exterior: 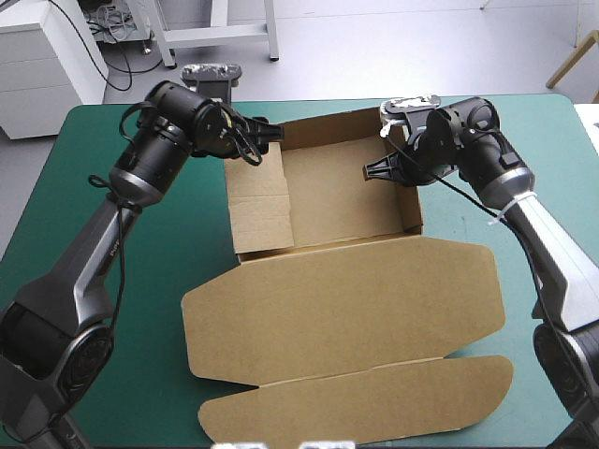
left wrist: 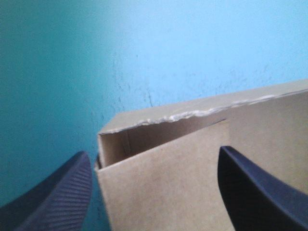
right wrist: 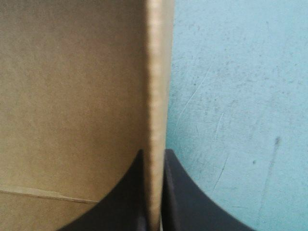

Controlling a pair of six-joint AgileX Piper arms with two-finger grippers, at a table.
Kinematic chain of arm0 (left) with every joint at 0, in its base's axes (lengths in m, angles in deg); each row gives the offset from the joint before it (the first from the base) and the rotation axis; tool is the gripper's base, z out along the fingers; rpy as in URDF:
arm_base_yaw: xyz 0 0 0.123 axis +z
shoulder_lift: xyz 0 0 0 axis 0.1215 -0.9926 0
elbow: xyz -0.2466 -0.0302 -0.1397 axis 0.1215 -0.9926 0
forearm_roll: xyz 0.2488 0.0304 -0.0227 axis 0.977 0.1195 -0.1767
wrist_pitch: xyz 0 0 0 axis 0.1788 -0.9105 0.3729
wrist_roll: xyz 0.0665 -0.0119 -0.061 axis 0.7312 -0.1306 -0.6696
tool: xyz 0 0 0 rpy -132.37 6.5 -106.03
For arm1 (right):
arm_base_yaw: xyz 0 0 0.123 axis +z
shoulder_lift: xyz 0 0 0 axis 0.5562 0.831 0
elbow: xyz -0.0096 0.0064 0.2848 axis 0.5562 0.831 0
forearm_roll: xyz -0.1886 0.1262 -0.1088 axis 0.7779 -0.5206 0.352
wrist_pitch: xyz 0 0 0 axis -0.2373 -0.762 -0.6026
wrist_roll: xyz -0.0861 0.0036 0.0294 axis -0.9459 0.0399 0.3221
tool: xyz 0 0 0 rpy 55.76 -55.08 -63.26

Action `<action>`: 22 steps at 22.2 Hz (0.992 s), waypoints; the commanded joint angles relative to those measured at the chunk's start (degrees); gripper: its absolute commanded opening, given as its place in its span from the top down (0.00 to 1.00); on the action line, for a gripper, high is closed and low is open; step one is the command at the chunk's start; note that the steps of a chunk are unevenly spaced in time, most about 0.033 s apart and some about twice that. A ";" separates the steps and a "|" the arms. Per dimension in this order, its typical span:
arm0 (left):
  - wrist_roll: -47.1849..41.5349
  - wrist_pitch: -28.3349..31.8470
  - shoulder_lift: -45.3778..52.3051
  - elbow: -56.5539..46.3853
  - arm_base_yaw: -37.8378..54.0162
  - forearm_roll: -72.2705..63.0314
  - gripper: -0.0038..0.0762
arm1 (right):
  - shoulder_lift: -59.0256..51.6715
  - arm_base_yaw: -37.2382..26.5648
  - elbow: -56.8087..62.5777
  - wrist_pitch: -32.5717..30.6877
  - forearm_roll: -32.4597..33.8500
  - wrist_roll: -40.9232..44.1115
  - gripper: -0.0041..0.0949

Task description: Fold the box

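Pinching the right wall of the brown box (exterior: 348,301) at mid-table, my right gripper (right wrist: 154,155) holds it upright between nearly closed fingers, while my left gripper (left wrist: 153,152), spread wide, hovers above the far-left corner.

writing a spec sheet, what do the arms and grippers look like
Both arms: grey metallic lower links, black rounded wrist sections. The left arm carries small unreadable pale lettering; the right arm has a white tie. The left gripper and right gripper each have two broad black fin-shaped fingers, the left's finely ribbed.
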 commanded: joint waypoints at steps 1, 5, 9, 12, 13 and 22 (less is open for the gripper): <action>-0.50 -4.14 3.23 9.62 -0.16 1.91 0.30 | -2.81 -0.13 -1.86 3.64 1.45 0.56 0.96; 2.54 -4.82 5.56 17.09 -1.83 0.13 0.30 | -2.81 -0.21 -1.86 6.14 2.28 1.86 0.96; 4.01 -4.82 9.27 17.32 -5.38 1.03 0.30 | -2.81 -0.21 -1.86 6.82 2.99 2.94 0.96; 4.89 -4.82 9.70 16.99 -7.26 1.87 0.30 | -2.81 -0.21 -1.86 6.82 2.88 3.31 0.96; 4.89 -4.82 9.70 16.20 -7.54 2.02 0.30 | -2.81 -0.21 -1.86 6.82 2.88 3.31 0.96; -0.19 -4.82 11.54 -0.56 -7.54 4.03 0.30 | -2.81 -0.21 -1.86 5.29 2.99 2.43 0.96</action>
